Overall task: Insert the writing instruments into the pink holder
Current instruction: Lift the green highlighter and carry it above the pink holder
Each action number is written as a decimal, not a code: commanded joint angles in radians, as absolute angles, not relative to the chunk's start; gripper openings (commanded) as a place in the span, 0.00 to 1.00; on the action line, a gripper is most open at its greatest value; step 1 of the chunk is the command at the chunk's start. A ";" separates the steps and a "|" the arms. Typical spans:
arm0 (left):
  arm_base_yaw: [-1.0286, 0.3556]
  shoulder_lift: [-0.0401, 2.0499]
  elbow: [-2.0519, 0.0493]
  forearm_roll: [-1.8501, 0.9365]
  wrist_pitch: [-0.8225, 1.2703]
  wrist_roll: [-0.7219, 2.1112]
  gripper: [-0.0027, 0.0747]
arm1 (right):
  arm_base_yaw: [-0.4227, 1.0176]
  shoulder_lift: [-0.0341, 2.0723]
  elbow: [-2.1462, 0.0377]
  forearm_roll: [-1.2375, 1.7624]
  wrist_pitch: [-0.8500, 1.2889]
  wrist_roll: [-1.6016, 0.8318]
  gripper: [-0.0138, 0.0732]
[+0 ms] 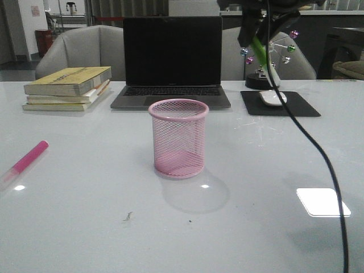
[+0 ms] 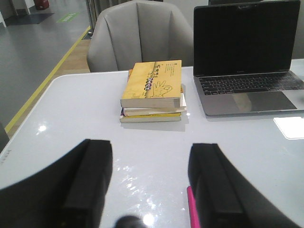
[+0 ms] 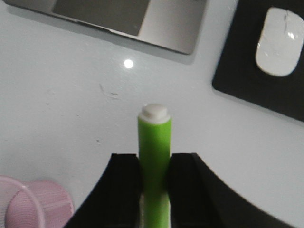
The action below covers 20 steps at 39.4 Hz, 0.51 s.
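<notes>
Lime-green highlighter [image 3: 154, 161] pinched in the right gripper [image 3: 154, 190], held high above the tabletop's [image 1: 85, 227] far right part, near the mouse pad [image 1: 304, 108].

Its white end [image 3: 155, 112] points down toward the tabletop, its fingers [image 3: 187, 185] pressed against the barrel on both sides. Pink mesh holder [image 1: 178, 138] stands upright at the tabletop's middle, nothing in it, in front of the open, dark-screened laptop [image 1: 172, 60]. Magenta highlighter [image 1: 25, 161] lies flat near the left edge, well apart from the holder. Left gripper [image 2: 147, 190] hovers there with fingers [image 2: 90, 180] partly open, the magenta barrel just beside one finger. Books [image 1: 67, 88] are stacked at the far left; a white mouse [image 1: 273, 97] rests on the pad.
</notes>
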State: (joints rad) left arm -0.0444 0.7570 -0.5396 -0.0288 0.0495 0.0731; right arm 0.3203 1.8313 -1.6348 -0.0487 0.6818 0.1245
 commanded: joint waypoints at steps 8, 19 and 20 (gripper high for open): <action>-0.046 0.755 -0.577 -0.029 -0.040 0.064 0.57 | 0.419 1.621 -1.322 -0.018 0.126 0.114 0.22; -0.046 0.755 -0.577 -0.029 -0.040 0.064 0.57 | 0.529 1.630 -1.116 -0.007 -0.331 0.113 0.22; -0.046 0.755 -0.577 -0.029 -0.040 0.064 0.57 | 0.536 1.636 -1.102 -0.015 -0.367 0.113 0.22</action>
